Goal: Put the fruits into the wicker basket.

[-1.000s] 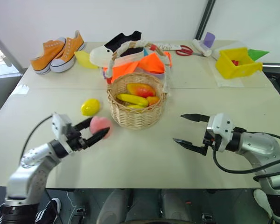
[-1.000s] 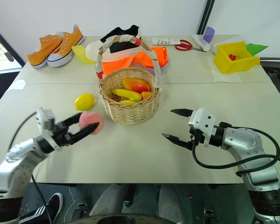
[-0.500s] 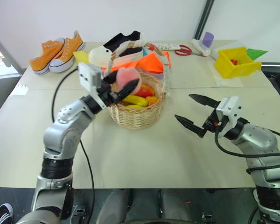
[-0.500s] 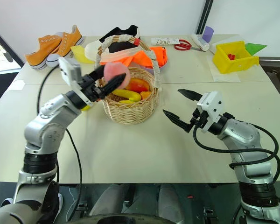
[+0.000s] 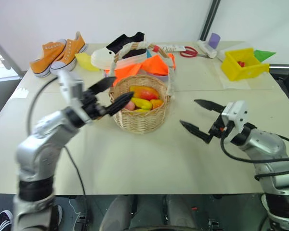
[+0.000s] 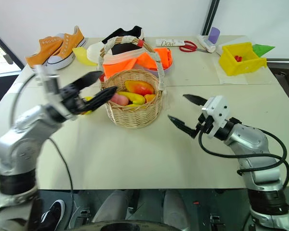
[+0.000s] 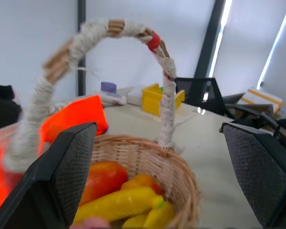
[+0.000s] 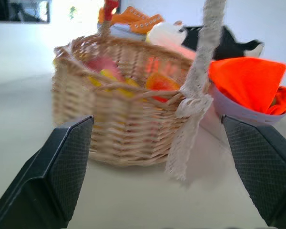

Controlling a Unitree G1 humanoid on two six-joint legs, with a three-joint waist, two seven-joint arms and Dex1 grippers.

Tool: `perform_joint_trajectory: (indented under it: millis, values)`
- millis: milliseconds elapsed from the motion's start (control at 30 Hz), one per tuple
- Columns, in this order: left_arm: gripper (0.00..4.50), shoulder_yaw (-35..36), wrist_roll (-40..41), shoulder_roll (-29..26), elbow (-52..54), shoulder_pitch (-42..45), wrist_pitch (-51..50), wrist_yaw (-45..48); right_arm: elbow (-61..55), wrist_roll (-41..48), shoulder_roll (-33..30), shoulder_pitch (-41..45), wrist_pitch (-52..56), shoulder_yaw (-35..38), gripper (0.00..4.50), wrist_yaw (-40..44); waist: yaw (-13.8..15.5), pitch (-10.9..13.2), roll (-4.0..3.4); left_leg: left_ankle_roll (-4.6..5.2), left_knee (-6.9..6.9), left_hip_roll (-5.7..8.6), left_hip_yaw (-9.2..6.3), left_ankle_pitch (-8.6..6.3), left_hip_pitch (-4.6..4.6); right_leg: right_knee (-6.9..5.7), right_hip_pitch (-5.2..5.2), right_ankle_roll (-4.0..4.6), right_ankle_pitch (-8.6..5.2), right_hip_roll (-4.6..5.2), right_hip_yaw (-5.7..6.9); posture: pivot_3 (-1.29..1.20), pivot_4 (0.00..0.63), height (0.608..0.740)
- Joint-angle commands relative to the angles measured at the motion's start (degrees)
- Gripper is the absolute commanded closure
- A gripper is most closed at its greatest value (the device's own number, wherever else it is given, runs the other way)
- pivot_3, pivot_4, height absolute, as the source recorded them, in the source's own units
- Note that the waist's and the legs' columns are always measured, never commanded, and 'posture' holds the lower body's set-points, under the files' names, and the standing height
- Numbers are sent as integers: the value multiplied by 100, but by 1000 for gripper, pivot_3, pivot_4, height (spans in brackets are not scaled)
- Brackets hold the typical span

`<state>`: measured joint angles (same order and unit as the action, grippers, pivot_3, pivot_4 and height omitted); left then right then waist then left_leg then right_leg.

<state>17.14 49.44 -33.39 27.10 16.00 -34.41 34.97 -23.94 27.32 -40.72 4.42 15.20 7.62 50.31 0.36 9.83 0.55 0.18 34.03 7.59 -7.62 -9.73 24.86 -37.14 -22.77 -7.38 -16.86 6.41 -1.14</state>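
Peach (image 6: 118, 99): lying in wicker basket (image 6: 133, 111) mid-table, toward far edge, left gripper (image 6: 94, 86) spread empty at its rim, right gripper (image 6: 185, 112) spread idle; next, fetch lemon (image 6: 88, 99) just left of basket.

A white box (image 6: 171, 43) is lying at the far edge of the bench, showing the word "Dove" in dark letters. No other text is proving readable.

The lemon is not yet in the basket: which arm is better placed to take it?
Left, probably. The lemon lies beside the wicker basket on that side, under the open left claw; the right claw is beyond the basket.
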Motion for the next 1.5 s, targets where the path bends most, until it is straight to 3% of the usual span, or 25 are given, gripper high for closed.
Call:
perform_joint_trajectory:
  millis: [33, 200, 300, 500, 1067, 1100, 1233, 1367, 1500]
  values:
    - [25, 878, -19, -427, -376, -524, 183, 379, -644, 502, -251, -144, 352, 24, 0, 359, 4, 0, 1, -1, -1, -4, -1, 0, 0, -1, 0, 1, 0, -2, 1, 0, 150, 740]
    - [25, 1072, -516, -493, -1315, -555, 723, 441, -691, 438, -351, -79, 406, -204, 0, 548, 56, -1, 12, -15, 14, -7, -2, -9, -2, 19, 2, 25, -11, 0, 7, 0, 150, 740]
    - [25, 670, -1303, -394, -2229, -377, 1366, 415, -660, 384, -269, 158, 472, -401, 0, 507, 48, -1, 12, -14, 15, 1, 1, -9, -4, 36, 11, 27, -9, 7, 4, 0, 150, 740]
    - [25, 72, -2000, -322, -3589, 110, 1838, 771, -553, 224, -295, 356, 436, -569, 0, 538, 46, 0, 15, -13, 8, -1, -3, -9, -3, 31, 0, 22, -6, 5, 9, 0, 150, 740]
    - [25, -709, -2885, 75, -6154, 1349, 2695, 1658, -388, -6, -36, 394, 180, -604, 0, 331, 35, -1, 17, -7, 11, 1, -2, -5, -2, 11, -8, 1, 5, 5, 9, 0, 150, 740]
    - [564, -730, -2951, 68, -6260, 1391, 2795, 1676, -367, -20, -31, 392, 153, -591, 0, 328, 34, -1, 18, -6, 12, 1, -2, -5, -2, 11, -7, 0, 6, 5, 8, 0, 150, 740]
    - [2070, -680, -2972, 69, -6430, 1436, 2930, 1817, -265, -56, -29, 343, 43, -527, 0, 339, 7, -1, 18, -4, 10, 1, -2, -3, -2, 2, 2, -2, 7, 4, 7, 0, 150, 740]
    - [2141, -375, -2652, -48, -5850, 1181, 2813, 1903, -213, -81, -28, 288, -81, -460, 0, 320, -7, -1, 18, -3, 10, -1, -3, -3, -2, -2, 0, -2, 7, 3, 7, 0, 150, 740]
    - [2141, 229, -1350, -370, -3598, 157, 1692, 2364, -210, -1, -29, 156, -132, -277, 0, 306, -107, 0, 20, -3, 8, -1, -3, -3, 3, -1, 1, -2, 7, 3, 4, 0, 150, 740]
